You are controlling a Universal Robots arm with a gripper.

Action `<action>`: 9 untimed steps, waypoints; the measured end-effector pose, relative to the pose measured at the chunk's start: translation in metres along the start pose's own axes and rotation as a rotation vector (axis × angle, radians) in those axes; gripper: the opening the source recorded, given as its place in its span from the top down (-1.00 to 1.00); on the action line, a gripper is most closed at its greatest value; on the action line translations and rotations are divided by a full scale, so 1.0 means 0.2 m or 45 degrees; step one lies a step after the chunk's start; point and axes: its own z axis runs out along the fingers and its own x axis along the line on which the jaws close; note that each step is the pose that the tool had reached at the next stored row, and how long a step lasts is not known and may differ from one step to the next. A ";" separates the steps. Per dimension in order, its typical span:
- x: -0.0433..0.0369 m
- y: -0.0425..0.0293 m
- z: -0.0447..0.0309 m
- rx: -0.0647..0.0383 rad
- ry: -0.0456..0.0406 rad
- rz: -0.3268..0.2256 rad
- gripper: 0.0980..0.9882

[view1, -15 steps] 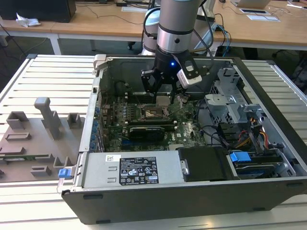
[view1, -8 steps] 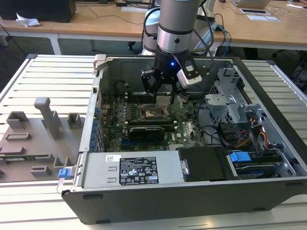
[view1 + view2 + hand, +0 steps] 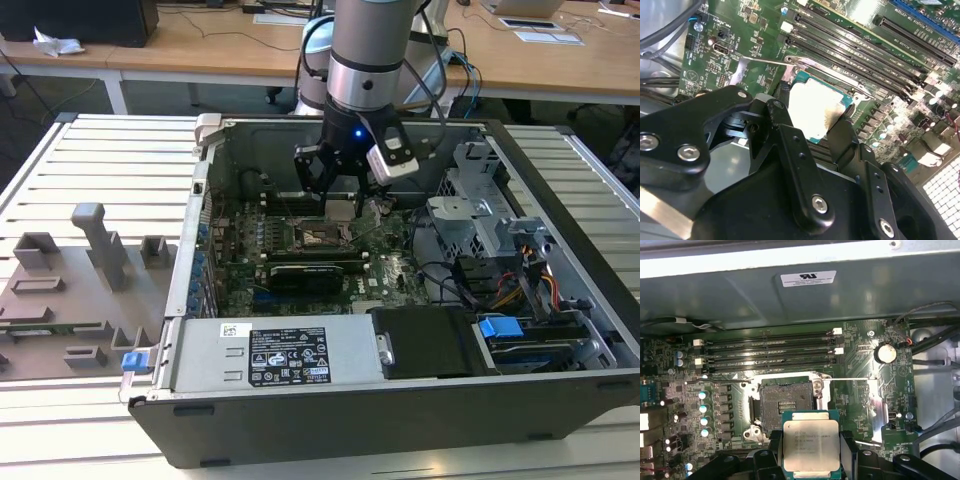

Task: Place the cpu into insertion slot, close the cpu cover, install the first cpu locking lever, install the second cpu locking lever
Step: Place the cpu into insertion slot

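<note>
Pointing down, pincer (image 3: 335,192) clamped on the cpu (image 3: 811,444)

cpu (image 3: 811,444) top: pale matt metal. pincer (image 3: 810,117): matt black. case wall (image 3: 740,300): dull grey metal.

The cpu (image 3: 811,442) is silvery-beige with a teal-green edge, the hand (image 3: 809,116) black, the motherboard (image 3: 860,371) green.

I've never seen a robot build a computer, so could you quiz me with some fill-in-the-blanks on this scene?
The end effector is shut on the ____.
The socket on the motherboard is ____.
The motherboard lies inside an open computer ____.
Missing words: cpu; empty; case.
</note>
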 end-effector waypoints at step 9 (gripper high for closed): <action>0.000 0.000 0.000 0.001 -0.002 0.098 0.00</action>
